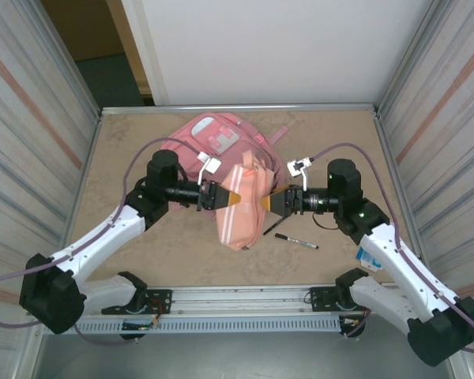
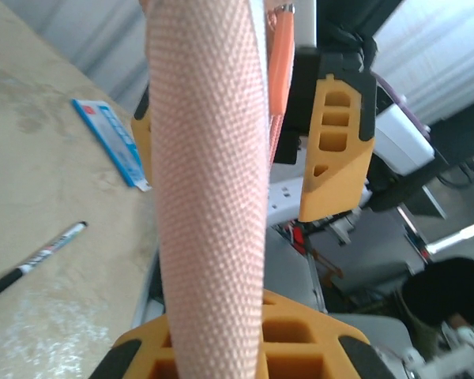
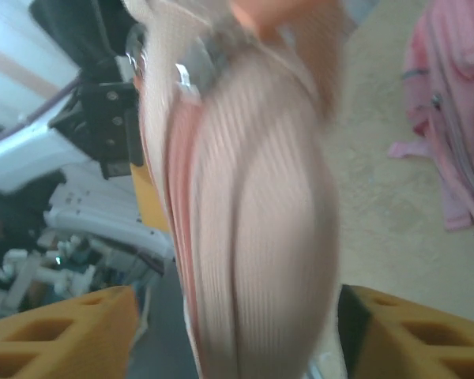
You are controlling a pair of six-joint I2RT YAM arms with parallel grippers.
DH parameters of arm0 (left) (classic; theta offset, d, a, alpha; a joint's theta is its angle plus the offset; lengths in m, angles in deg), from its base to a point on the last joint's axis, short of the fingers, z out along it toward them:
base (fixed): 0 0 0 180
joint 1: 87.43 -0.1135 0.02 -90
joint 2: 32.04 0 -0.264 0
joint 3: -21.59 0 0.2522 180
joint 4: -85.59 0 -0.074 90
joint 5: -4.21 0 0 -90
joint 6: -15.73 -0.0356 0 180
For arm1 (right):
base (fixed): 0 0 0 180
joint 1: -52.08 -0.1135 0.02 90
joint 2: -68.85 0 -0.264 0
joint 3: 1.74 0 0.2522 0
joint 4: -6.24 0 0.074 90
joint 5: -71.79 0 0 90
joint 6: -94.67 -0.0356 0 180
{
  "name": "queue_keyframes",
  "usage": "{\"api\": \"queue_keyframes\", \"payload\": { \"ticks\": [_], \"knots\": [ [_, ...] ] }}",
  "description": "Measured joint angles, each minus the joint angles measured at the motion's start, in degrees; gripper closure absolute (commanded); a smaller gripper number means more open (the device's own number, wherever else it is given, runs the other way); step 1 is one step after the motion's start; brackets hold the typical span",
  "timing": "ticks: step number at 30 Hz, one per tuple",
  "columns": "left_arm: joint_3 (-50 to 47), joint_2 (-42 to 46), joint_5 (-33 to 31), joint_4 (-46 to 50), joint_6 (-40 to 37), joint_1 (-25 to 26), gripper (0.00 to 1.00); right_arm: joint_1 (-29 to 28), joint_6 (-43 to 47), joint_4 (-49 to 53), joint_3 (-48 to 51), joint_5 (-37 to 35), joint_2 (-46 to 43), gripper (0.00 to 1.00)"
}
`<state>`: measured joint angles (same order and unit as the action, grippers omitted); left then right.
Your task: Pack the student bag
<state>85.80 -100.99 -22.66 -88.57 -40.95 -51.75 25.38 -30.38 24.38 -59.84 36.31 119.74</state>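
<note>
The student bag (image 1: 217,134) is a large pink backpack lying at the back middle of the table, and its edge also appears in the right wrist view (image 3: 450,118). In front of it a narrow pink pouch (image 1: 241,209) hangs above the table between both grippers. My left gripper (image 1: 234,197) is shut on the pouch's left side; the woven fabric (image 2: 209,197) runs across its lower finger (image 2: 300,332). My right gripper (image 1: 270,202) stands open on the other side, its orange fingers (image 3: 63,332) apart on either side of the blurred pouch (image 3: 253,237).
A black-and-white pen (image 1: 296,240) lies on the table just right of the pouch, also seen from the left wrist (image 2: 35,260). A blue packet (image 1: 369,257) rests by the right arm near the right wall (image 2: 110,142). Metal walls close in both sides.
</note>
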Motion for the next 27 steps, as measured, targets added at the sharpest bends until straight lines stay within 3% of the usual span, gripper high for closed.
{"api": "queue_keyframes", "payload": {
  "ticks": [2, 3, 5, 7, 9, 16, 19, 23, 27],
  "knots": [
    [0.55, -0.57, 0.37, 0.17, -0.83, 1.33, 0.99, -0.35, 1.07, -0.85, -0.17, 0.83, -0.76, 0.95],
    [0.57, -0.66, 0.35, 0.2, -1.2, 1.66, 0.84, -0.35, 1.92, -0.68, -0.39, 1.18, -1.27, 1.0],
    [1.03, -0.81, -0.24, 1.18, -1.92, 1.79, 0.75, -0.35, 3.17, 0.2, -1.01, 1.73, -2.23, 1.0],
    [2.19, -0.87, -2.19, 4.17, -3.39, 1.79, 0.56, -0.33, 4.37, 1.29, -1.36, 0.66, -3.67, 1.0],
    [3.02, -0.72, -4.94, 6.84, -5.4, 1.77, 0.5, -0.28, 5.66, 4.04, -2.05, -3.32, -5.38, 1.0],
    [3.23, -0.98, -19.45, 17.27, -14.21, 1.97, 0.44, 1.6, 6.6, 16.09, -4.22, -28.7, -9.73, 1.0],
    [3.85, -3.41, -31.41, 18.86, -19.96, 5.2, 0.35, 1.99, 6.56, 22.27, -5.75, -40.92, -10.56, 1.0],
    [9.53, -11.61, -46.29, 22.43, -28.76, 11.8, 0.37, 1.99, 6.05, 28.98, -8.52, -53.81, -11.45, 1.0],
    [18.49, -22.45, -57.99, 24.22, -34.23, 11.63, 0.37, 1.99, 5.9, 33.53, -8.94, -60.89, -15.19, 1.0]
  ]
}}
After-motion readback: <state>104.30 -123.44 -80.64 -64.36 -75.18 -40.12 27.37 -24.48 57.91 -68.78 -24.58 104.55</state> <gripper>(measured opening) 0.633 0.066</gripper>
